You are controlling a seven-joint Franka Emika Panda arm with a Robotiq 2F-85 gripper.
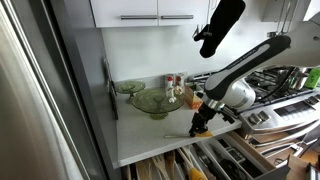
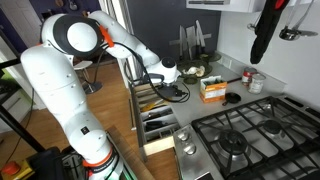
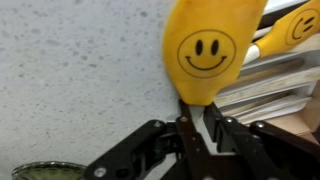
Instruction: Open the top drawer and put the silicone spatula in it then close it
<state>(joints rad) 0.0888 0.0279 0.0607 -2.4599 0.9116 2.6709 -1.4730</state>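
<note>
The gripper (image 3: 197,115) is clamped on the neck of the silicone spatula (image 3: 205,50). Its smiley-faced yellow head sits over the speckled white bench (image 3: 80,70), near the pulled-out top drawer (image 2: 150,99).

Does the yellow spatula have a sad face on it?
No, the silicone spatula has a smiling face drawn in black on its yellow head.

Down at the front edge of the counter (image 1: 140,135): silicone spatula (image 3: 205,50), pinched at the neck in the gripper (image 3: 198,125). Right below that edge, top drawer (image 1: 215,160) pulled out, utensils lying inside. Back against the wall, bowl (image 1: 152,101), another just beside it. Off the counter's side edge, stove (image 2: 240,135).
</note>
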